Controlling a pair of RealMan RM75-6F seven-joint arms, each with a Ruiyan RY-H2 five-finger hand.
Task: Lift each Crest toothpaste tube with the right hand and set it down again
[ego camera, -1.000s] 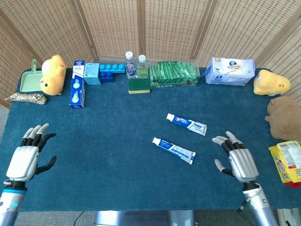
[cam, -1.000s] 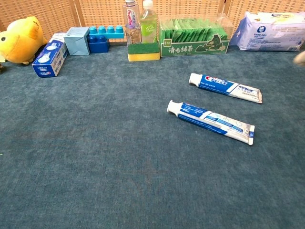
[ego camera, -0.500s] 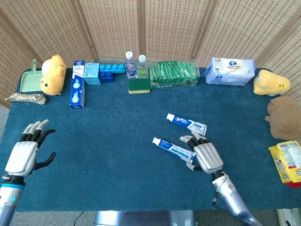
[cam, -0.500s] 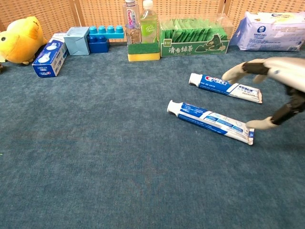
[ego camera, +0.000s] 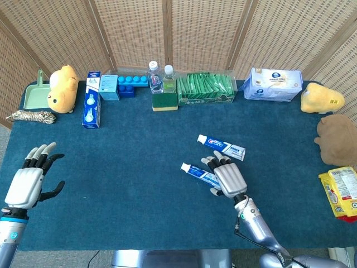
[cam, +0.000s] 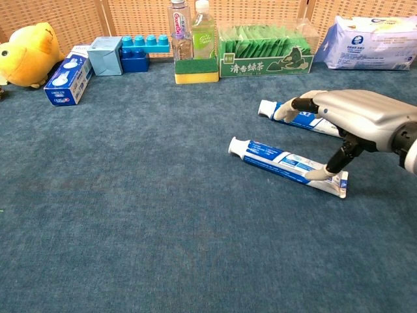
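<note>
Two white-and-blue Crest tubes lie flat mid-table, caps to the left. The near tube [ego camera: 196, 171] [cam: 279, 158] is the lower one; the far tube [ego camera: 222, 146] [cam: 285, 112] lies just behind it. My right hand [ego camera: 227, 177] [cam: 355, 116] hovers over the near tube's tail end with fingers spread. Its thumb tip [cam: 318, 173] hovers by the tube's near side, and its fingertips [cam: 287, 108] reach over the far tube, hiding part of it. Nothing is gripped. My left hand [ego camera: 27, 183] hangs open at the table's left edge, seen only in the head view.
Along the back stand a yellow plush [ego camera: 62, 88], a toothpaste box [ego camera: 91, 107], blue blocks [cam: 138, 51], two bottles [cam: 191, 29] behind a sponge, a green packet box [cam: 266, 49] and a tissue pack [ego camera: 273, 85]. A brown plush [ego camera: 336, 139] and snack bag [ego camera: 340, 192] sit far right.
My right hand has swept left from the table's right side to over the near tube, its thumb now hovering by the tail. Both tubes lie where they were. The left hand barely shifted.
</note>
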